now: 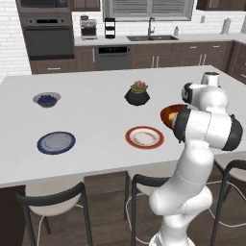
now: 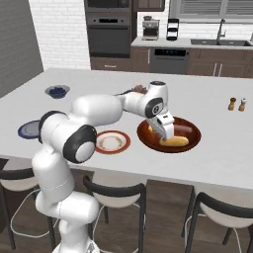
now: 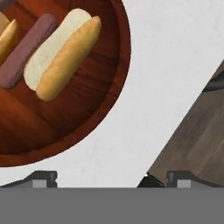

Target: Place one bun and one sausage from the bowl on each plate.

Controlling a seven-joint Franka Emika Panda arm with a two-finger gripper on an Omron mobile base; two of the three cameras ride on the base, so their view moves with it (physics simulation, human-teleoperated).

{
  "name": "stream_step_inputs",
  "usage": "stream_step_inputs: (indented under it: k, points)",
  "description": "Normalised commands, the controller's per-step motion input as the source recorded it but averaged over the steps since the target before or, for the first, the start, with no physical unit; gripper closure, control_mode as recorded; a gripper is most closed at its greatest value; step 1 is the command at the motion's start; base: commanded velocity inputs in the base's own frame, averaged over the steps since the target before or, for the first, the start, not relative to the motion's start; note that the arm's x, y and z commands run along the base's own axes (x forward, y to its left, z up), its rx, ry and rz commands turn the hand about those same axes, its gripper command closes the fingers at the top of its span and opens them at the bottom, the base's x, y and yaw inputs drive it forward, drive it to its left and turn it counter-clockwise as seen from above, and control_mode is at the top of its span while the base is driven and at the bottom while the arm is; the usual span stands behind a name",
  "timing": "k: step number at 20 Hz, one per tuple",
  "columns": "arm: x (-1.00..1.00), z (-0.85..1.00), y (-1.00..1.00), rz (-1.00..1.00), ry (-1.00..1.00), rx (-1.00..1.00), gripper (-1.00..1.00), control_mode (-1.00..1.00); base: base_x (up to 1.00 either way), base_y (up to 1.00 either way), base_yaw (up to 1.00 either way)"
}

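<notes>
Right now the two-finger gripper [image 2: 164, 132] hangs over the near-left part of the wide reddish-brown wooden bowl [image 2: 193, 140], fingers pointing down, nothing between them. In the hand view the two dark fingertips [image 3: 43, 178] sit far apart at the bottom corners, so the claw is spread wide and empty.

Key relation: the yellow-orange hot-dog bun [image 3: 63, 54] lies up and left of the fingertips in the hand view, not between them. Its long axis runs diagonally there, lower-left to upper-right. A thin pinkish-brown sausage [image 3: 27, 50] lies parallel, close to its left side. Below the fingers is the bowl's rim and bare white counter [image 3: 175, 65]. Judgement: the claw needs to shift further in over the bowl and line its closing direction across the bun's width before descending.

In the right base view the bun [image 2: 174, 141] rests at the bowl's near side, just right of the gripper, with the sausage [image 2: 182, 130] behind it.

Arm pose: reaches forward and right from the base, elbow high, wrist bent down.

Both plates look bare: red-orange-rimmed white plate [image 1: 144, 137] just left of the bowl, dark-blue-rimmed plate [image 1: 56, 142] well apart further left. No step completed yet, as I judge it.
</notes>
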Motion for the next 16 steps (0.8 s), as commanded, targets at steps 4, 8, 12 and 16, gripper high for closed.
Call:
stream_step_inputs:
  k: [4,8,12,16]
  points:
    - [0.72,-0.33,-0.20,-0.10,0.08,0.00,-1.00,-1.00,0.00,0.00,0.00]
    - [0.50,-0.40,-0.31,-0.08,0.02,0.00,-1.00,-1.00,0.00,0.00,0.00]
    - [0.26,-0.43,-0.31,-0.07,0.00,0.00,-1.00,-1.00,0.00,0.00,0.00]
    - [0.30,-0.33,-0.17,-0.06,0.00,0.00,-1.00,-1.00,0.00,0.00,0.00]
